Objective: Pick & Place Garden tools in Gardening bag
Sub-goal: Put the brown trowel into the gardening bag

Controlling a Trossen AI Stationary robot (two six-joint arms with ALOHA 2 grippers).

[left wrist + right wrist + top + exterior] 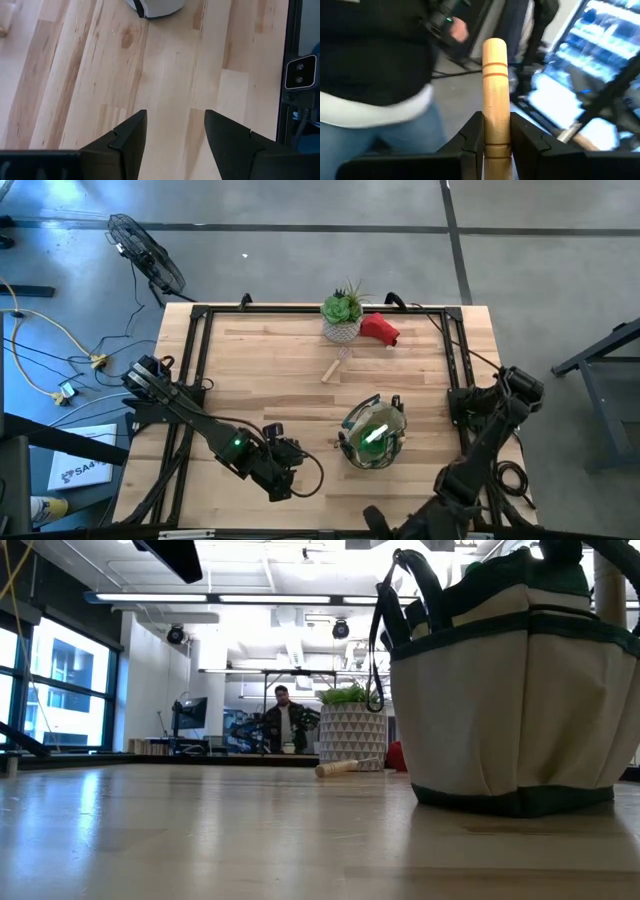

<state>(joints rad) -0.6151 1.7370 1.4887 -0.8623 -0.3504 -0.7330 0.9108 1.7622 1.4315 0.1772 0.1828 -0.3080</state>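
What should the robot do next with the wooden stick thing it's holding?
Probably swing the right gripper over the gardening bag before letting go: its fingers are clamped on a wooden handle, and that wrist view shows the room, not the bag.

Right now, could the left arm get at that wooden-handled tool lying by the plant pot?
Probably yes. The left gripper is open and empty, and bare table separates it from the wooden-handled tool, which lies unobstructed beside the plant pot.

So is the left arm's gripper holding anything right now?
No, the left gripper stands open over bare wooden table, nothing between its dark fingers.
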